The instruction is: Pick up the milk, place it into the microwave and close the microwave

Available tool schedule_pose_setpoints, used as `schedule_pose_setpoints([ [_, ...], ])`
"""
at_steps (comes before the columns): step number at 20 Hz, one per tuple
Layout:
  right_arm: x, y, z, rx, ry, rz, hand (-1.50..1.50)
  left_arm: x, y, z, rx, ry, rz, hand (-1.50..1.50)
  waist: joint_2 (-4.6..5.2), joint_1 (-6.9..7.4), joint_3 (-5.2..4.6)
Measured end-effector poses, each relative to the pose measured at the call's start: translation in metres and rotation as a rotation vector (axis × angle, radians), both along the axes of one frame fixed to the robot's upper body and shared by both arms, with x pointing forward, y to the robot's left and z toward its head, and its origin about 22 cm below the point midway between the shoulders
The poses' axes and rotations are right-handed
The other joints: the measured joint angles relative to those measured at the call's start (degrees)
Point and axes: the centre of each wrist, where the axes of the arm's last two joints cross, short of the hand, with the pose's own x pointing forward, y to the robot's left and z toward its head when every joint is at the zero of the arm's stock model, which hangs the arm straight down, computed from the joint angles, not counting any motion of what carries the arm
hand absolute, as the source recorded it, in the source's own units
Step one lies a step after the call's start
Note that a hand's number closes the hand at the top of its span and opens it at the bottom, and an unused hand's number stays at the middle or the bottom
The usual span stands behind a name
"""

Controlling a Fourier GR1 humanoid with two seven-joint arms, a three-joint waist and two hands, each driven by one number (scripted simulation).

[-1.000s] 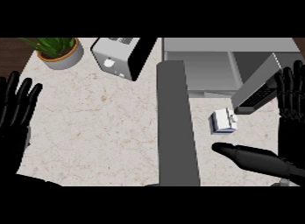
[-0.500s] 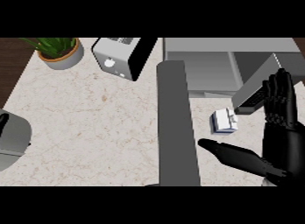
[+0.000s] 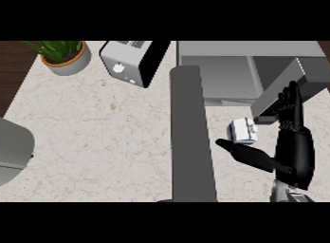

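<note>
While milk (image 3: 242,131) stands upright, top upward, right robot hand (image 3: 291,142) spread open beside it, holding nothing

Worktop (image 3: 91,123) looked like pale veined stone, smooth. Microwave (image 3: 224,71) grey, matt, metal-like. Toaster (image 3: 129,61) pale with black glossy side. Hand (image 3: 294,147) black, slight sheen.

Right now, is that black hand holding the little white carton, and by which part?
No, nothing is held. The right hand is open beside the milk, fingers straight and thumb stretched below the carton.
</note>
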Motion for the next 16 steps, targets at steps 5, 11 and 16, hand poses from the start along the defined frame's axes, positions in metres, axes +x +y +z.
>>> schedule_pose_setpoints([
  [5, 0.002, -0.011, -0.036, 0.007, 0.045, -0.074, -1.5, -0.016, 0.01, -0.007, -0.001, 0.012, 0.011, -1.5, -0.01, 0.13, 0.01],
  [11, -0.001, -0.042, -0.085, 0.004, 0.118, -0.129, -1.5, -0.031, 0.022, -0.008, 0.01, 0.03, 0.019, -1.5, 0.01, 0.16, 0.04],
  [16, -0.005, -0.049, -0.128, 0.0, 0.172, -0.149, -1.5, -0.038, 0.03, -0.007, 0.012, 0.039, 0.031, -1.5, 0.03, 0.18, 0.05],
])
